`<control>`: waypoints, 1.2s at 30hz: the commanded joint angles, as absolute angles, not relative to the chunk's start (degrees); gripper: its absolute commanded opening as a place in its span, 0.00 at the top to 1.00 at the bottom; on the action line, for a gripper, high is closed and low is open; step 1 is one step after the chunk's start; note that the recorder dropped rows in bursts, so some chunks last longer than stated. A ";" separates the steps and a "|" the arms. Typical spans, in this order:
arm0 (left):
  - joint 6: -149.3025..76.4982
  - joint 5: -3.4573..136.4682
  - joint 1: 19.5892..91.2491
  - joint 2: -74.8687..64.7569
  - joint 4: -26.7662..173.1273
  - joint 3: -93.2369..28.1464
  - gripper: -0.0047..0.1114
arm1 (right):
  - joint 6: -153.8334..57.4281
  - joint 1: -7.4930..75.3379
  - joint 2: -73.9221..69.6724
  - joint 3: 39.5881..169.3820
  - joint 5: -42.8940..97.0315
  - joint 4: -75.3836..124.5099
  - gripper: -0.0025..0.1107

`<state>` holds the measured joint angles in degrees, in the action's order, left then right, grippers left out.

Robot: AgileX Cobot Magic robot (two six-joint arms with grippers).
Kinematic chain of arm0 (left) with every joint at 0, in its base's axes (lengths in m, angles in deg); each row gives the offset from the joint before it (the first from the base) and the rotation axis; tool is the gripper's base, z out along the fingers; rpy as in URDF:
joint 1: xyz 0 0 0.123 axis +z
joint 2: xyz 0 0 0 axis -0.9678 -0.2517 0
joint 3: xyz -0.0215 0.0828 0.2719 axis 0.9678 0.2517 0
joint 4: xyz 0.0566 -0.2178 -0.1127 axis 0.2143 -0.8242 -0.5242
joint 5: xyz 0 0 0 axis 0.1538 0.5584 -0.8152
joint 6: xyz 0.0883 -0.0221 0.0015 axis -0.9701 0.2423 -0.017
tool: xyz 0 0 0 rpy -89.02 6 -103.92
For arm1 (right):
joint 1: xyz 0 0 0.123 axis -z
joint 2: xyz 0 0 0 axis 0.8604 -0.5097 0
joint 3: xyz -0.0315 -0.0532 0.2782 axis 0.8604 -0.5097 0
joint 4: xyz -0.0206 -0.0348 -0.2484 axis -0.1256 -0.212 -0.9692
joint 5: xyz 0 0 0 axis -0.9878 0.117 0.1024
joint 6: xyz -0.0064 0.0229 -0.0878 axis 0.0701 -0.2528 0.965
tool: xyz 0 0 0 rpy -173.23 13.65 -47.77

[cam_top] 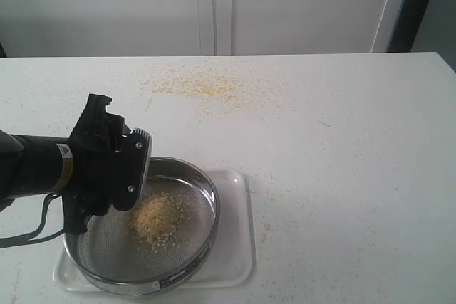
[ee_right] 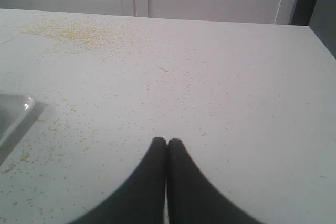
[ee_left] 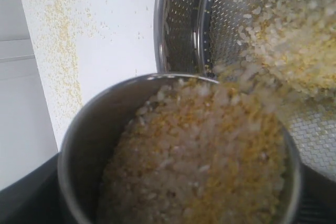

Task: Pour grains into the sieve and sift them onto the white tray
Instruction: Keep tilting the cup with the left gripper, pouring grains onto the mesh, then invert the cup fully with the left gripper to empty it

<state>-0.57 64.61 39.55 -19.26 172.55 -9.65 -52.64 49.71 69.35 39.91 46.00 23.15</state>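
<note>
The grains (cam_top: 158, 218) lie heaped near the middle of the sieve (cam_top: 114, 250), with more spilling from a tilted steel cup (ee_left: 89, 135) at its 10 o'clock rim. The sieve sits on the white tray (cam_top: 239, 254), at 7 o'clock on the table (cam_top: 342, 147). The left gripper (cam_top: 132, 172) clasps the cup with its jaws wide. The right gripper (ee_right: 167, 148) is pressed closed, empty.
</note>
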 commanded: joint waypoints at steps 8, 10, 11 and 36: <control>-4.33 65.40 39.31 -18.58 173.13 -10.25 0.96 | -52.63 50.17 69.67 39.59 45.44 23.01 0.98; -4.29 65.74 39.31 -18.58 173.13 -10.25 0.96 | -52.63 50.17 69.67 39.59 45.44 23.01 0.98; -4.59 66.51 39.31 -18.58 173.13 -10.25 0.96 | -52.63 50.17 69.67 39.59 45.44 23.01 0.98; -11.56 67.63 39.31 -18.58 173.13 -10.25 0.96 | -52.63 50.17 69.67 39.59 45.44 23.01 0.98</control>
